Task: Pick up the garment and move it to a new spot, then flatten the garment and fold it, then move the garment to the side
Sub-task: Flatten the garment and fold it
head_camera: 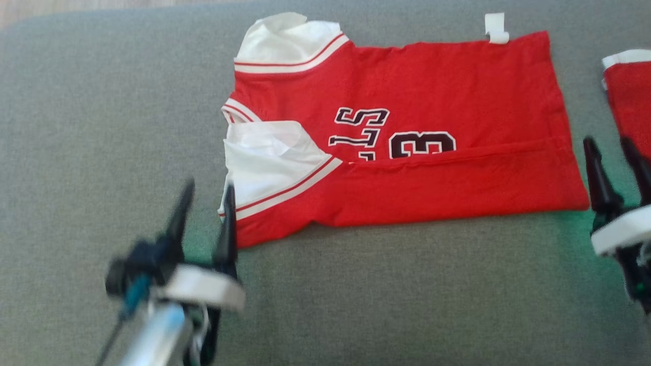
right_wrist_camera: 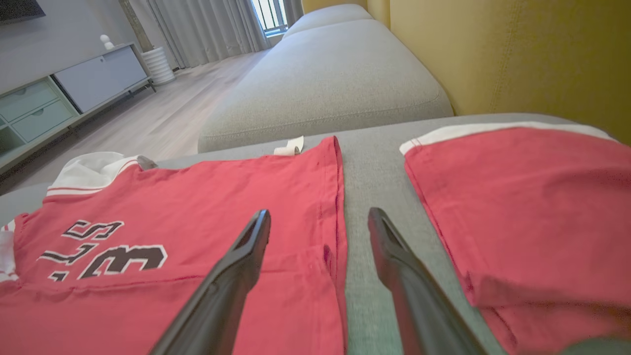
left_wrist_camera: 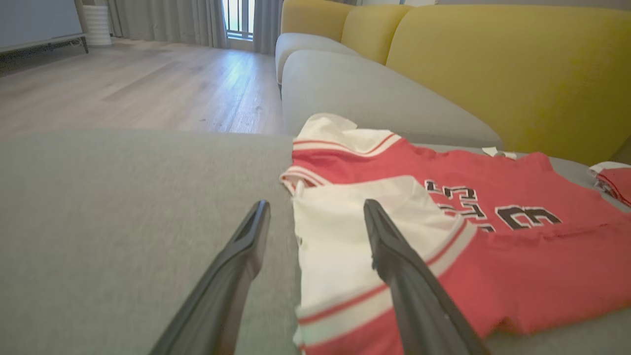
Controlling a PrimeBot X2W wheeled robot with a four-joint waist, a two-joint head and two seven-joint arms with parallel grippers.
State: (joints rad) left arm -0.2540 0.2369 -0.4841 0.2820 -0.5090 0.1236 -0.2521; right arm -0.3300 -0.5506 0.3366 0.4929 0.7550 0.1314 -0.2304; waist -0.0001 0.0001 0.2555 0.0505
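Grey sofa cushion (head_camera: 101, 127), backed by a yellow backrest (left_wrist_camera: 493, 64) with wooden floor (left_wrist_camera: 148, 84) beyond, carries a red jersey (head_camera: 432, 86) lying flat across its far middle. The white sleeves are at the left and the hem at the right. Its near long edge is folded up over the lower part of the black lettering. A small white label (head_camera: 496, 28) sticks out at the far edge.

The left gripper (head_camera: 209, 187) hangs at the near left sleeve (head_camera: 264, 157), fingers spread and empty, one over the sleeve's edge and the other over bare cushion. The right gripper (head_camera: 607, 141), also spread and empty, sits just beside the hem, between the jersey and a second red garment (head_camera: 630, 96) at the far right.
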